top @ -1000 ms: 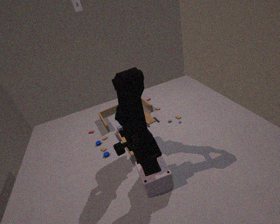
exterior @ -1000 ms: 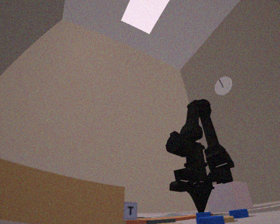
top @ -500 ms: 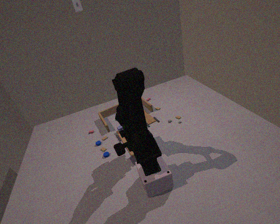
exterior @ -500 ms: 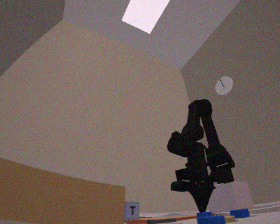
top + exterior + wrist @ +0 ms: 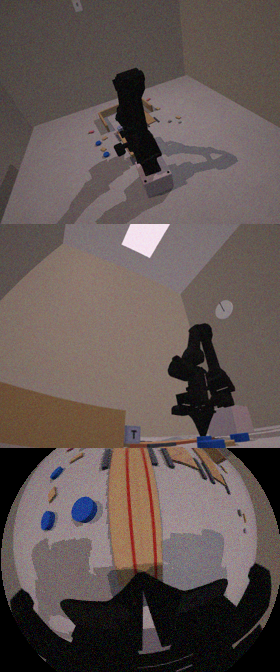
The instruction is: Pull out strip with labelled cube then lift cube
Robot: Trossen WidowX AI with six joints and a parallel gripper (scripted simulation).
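At the near end of the table [image 5: 218, 146] [image 5: 264, 435] [image 5: 200, 513], the arm rises from a pale base [image 5: 159, 186] [image 5: 242, 420]. Its pincer [image 5: 203, 435] [image 5: 140, 575] points down, the fingers pressed together with nothing between them, the tips over the near part of a flat wooden strip [image 5: 186, 441] [image 5: 138, 513]; whether they touch it, one cannot tell.

The strip's long axis runs almost straight away from the fingertips in the wrist view, and two red lines follow its length. From above, the arm hides most of that stretch. Three blue discs [image 5: 106, 154] [image 5: 211, 443] [image 5: 84, 510] lie to the strip's left in the wrist view; small dark bars [image 5: 106, 459] and other flat wooden pieces [image 5: 150, 118] [image 5: 182, 457] lie farther up that view.

Beyond, the labelled cube [image 5: 120, 128] [image 5: 132, 434] sits upright near the low wooden walls [image 5: 109, 111] [image 5: 62, 417], a dark T on the face turned toward the exterior camera and the letter standing the right way up. What it rests on is hard to make out.

The pale tabletop carries broad grey shadows of the arm, and small tan, pink and grey bits are scattered around. Behind stand dull brown-grey room walls, one bearing a round clock [image 5: 224, 309]; a bright panel [image 5: 145, 239] glows in the ceiling.
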